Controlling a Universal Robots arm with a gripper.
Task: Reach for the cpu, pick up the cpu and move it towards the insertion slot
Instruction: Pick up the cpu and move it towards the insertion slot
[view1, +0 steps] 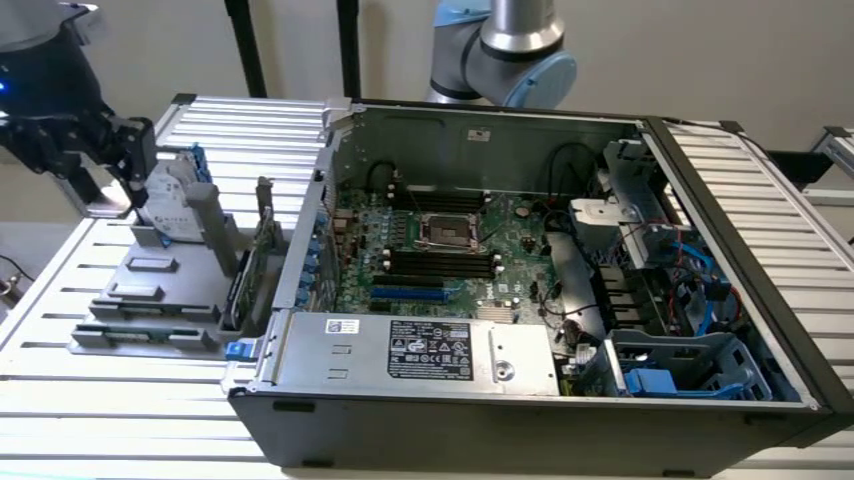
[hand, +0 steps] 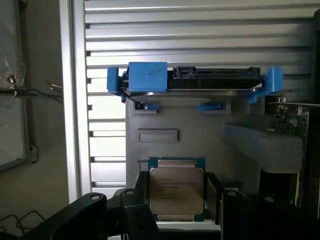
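The cpu (hand: 176, 192) is a small square chip with a silvery top and a green edge, and it sits between my gripper's (hand: 177, 202) two dark fingers (hand: 141, 187), which are shut on its sides. In the exterior view my gripper (view1: 114, 200) hangs at the far left, above the grey parts fixture (view1: 154, 300) and beside the upright hard drive (view1: 174, 200). The insertion slot (view1: 447, 232), a silvery square frame with a dark centre, lies on the motherboard inside the open computer case (view1: 521, 400), well off to the exterior view's right of my gripper.
The hard drive (hand: 192, 82) with blue brackets stands in the fixture just beyond the cpu. An expansion card (view1: 247, 285) stands upright by the case wall. Black and blue memory slots (view1: 414, 275) flank the socket. Cables and a drive cage (view1: 694, 365) crowd the case's right side.
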